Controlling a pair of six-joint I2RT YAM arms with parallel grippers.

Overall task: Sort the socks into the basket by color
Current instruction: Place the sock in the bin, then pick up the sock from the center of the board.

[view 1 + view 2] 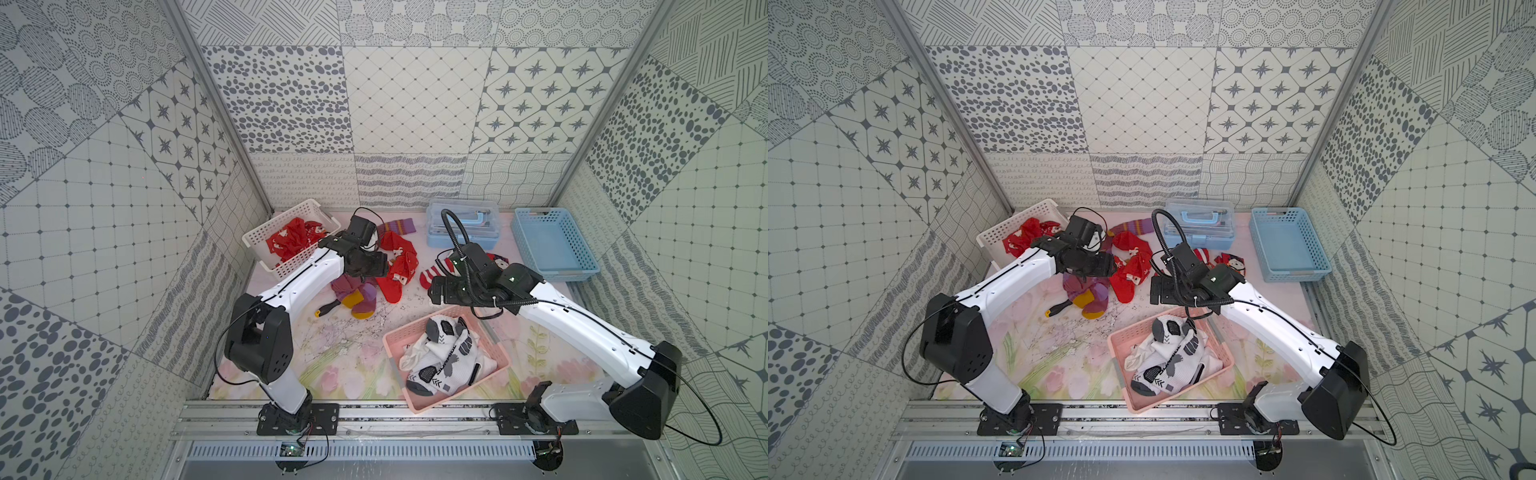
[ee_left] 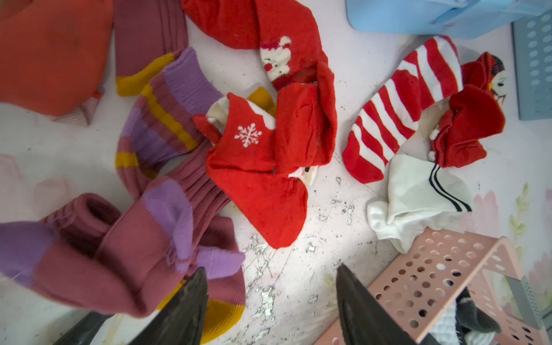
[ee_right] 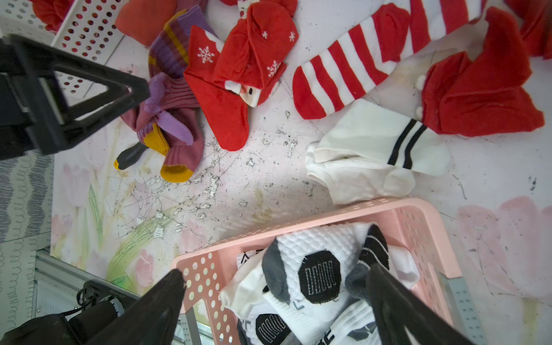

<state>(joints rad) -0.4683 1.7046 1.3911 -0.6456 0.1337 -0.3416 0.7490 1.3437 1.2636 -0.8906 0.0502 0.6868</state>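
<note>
the right hand (image 3: 274, 301) hangs released over the pink basket (image 3: 424, 221) of white socks (image 3: 313, 277); the released left hand (image 2: 271, 301) must next grab red socks in the middle.

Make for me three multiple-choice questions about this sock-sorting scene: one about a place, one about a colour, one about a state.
1. Where does the white sock with two black stripes lie?
A. in the blue basket
B. on the table beside the pink basket
C. in the white basket

2. What colour are the socks in the white basket?
A. red
B. purple
C. white

3. How is the right tool?
A. shut on a sock
B. open, holding nothing
C. shut, empty

Answers:
1. B: the right wrist view shows it on the table next to the pink basket rim.
2. A: both top views show only red socks inside.
3. B: its fingers stand wide apart over the pink basket.
</note>
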